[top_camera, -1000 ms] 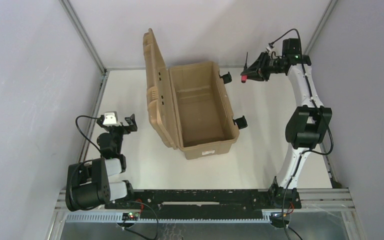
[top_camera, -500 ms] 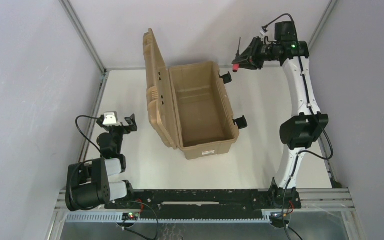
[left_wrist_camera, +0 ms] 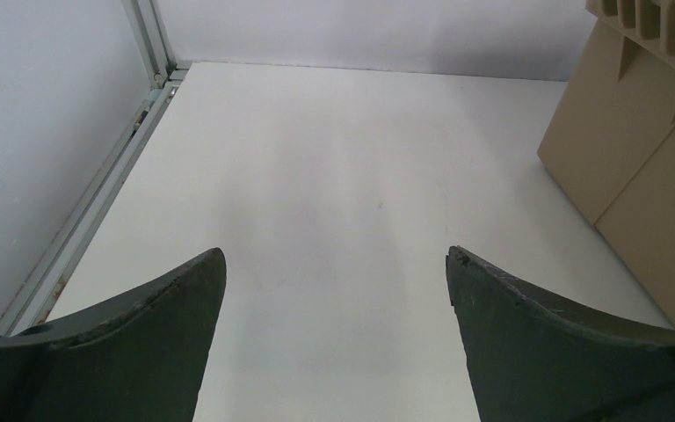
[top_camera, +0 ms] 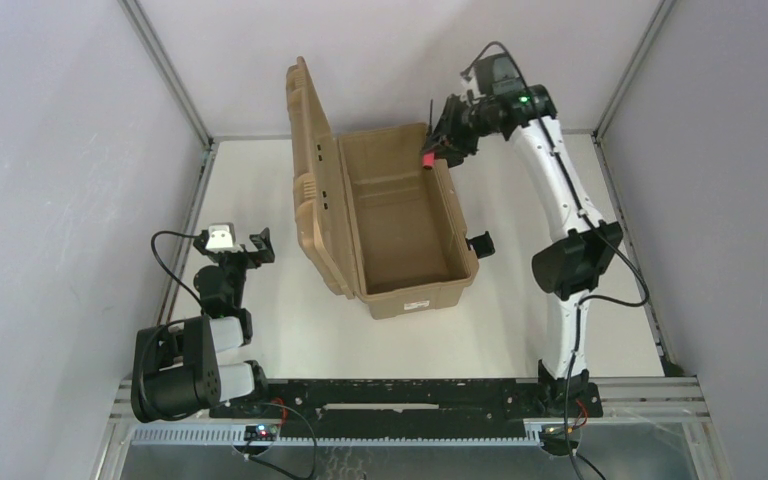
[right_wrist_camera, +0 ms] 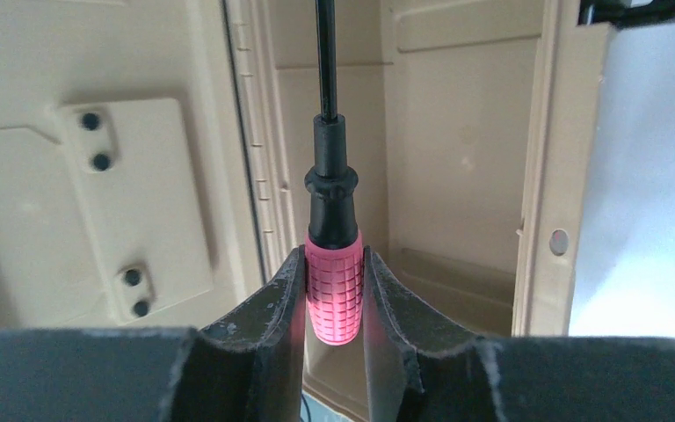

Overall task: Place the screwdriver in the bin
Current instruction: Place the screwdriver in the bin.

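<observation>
Two jaws pinch the screwdriver point(right_wrist_camera: 334, 286); bin point(top_camera: 400, 215) label point(top_camera: 416, 303) apparently unreadable.

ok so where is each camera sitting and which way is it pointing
Top external: fixed above and behind the bases, looking down on the white table and open tan plastic case; both arms show.
Left wrist: on the left gripper, facing along the table to the far-left corner; its dark fingers, apart, show.
Right wrist: on the right gripper, facing into the case; its fingers clamp the pink-handled, black-shafted screwdriver.
Shared: top and right wrist both show case and screwdriver.
</observation>
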Robot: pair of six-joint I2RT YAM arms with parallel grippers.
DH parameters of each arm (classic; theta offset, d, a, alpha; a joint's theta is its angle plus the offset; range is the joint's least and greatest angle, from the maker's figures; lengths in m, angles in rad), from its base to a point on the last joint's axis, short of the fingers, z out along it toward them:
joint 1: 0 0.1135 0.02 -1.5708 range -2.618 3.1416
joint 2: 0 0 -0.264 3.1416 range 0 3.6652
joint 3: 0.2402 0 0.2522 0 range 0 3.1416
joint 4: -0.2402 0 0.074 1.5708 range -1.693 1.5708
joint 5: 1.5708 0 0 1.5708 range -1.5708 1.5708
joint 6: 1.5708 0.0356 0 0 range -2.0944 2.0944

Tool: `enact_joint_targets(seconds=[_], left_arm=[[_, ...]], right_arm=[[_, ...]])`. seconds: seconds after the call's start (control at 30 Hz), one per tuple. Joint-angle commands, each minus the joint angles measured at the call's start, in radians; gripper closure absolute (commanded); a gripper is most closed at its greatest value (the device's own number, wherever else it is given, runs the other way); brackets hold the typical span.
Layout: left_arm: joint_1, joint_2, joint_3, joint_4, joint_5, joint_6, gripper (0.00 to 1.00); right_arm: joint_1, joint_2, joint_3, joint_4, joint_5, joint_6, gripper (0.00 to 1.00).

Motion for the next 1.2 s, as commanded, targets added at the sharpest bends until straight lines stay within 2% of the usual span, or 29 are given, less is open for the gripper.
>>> enact_joint_targets(seconds=[0.0,0.47,1.17], left_arm=[[0.001,-0.003,-0.015,0.041,0.003,-0.011,0.00],[0.000,-0.002,-0.016,0.040,0.002,-0.010,0.00],[0.000,-0.005,-0.015,0.036,0.002,-0.010,0.00]], right_arm=[[0.083,0.044,0.037,-0.060,0.156,-0.040,0.84],[0.261,0.188,-0.032,-0.077,0.445,-0.092,0.85],[0.286,0.334,-0.174,0.031,0.473,-0.070,0.84]])
